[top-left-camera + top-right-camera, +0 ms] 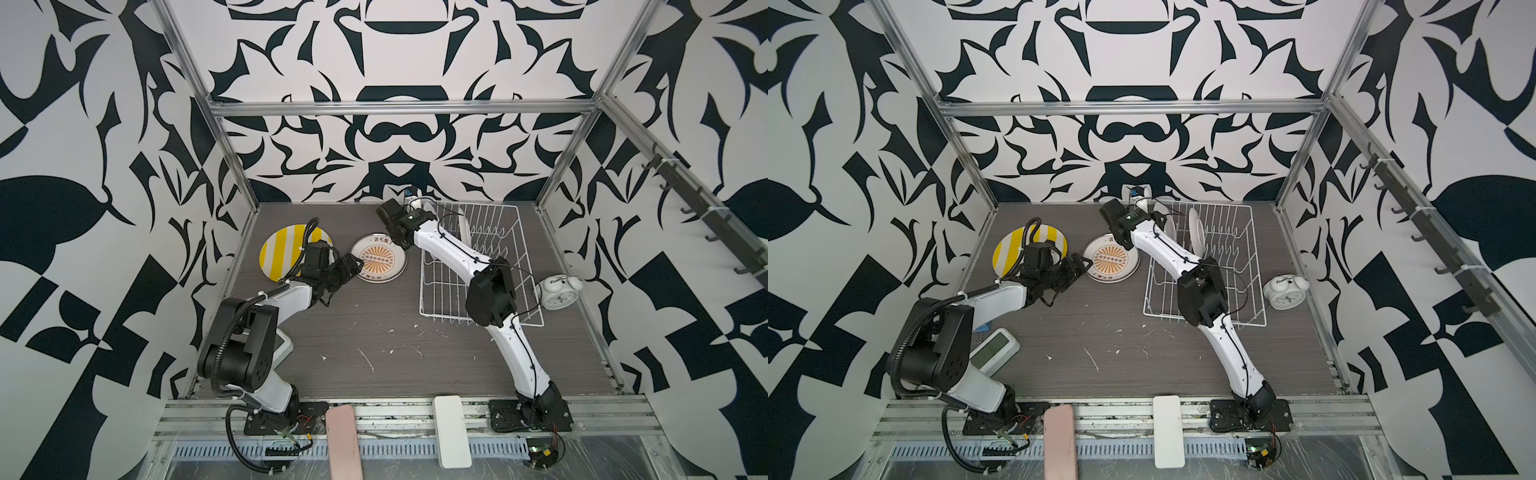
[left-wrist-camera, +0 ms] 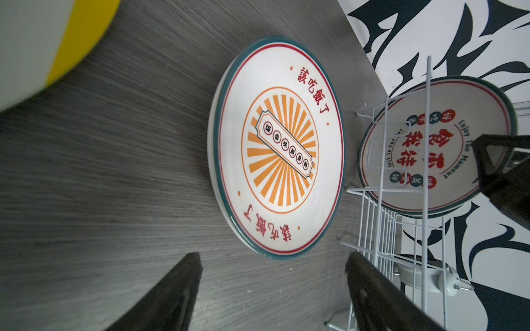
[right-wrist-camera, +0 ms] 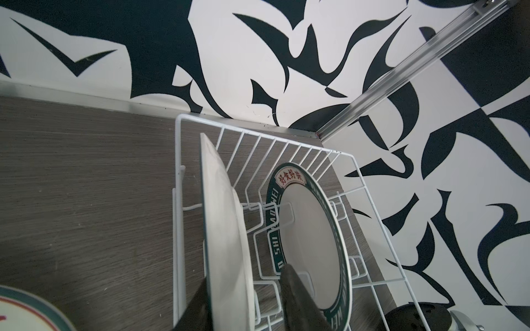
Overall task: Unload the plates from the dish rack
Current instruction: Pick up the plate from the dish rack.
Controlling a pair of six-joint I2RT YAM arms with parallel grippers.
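The white wire dish rack [image 1: 490, 224] [image 1: 1229, 232] [image 3: 178, 183] stands at the back right. Plates stand upright in it: one seen edge-on with a white back [image 3: 223, 229], a dark-green-rimmed one [image 3: 312, 243] behind it, and one with red characters [image 2: 430, 149]. My right gripper [image 3: 246, 275] straddles the edge-on plate's rim, one finger against its face, the other a small gap off its back. A yellow-striped plate [image 1: 282, 253] and an orange sunburst plate [image 1: 380, 259] [image 2: 278, 149] lie flat on the table. My left gripper [image 2: 274, 259] [image 1: 353, 266] is open and empty beside the sunburst plate.
A white twin-bell alarm clock [image 1: 557, 293] stands just right of the rack. A white device with a screen [image 1: 994, 349] lies by the left arm's base. Pink [image 1: 343, 440] and white [image 1: 451, 430] flat objects rest on the front rail. Walls close in the back and sides.
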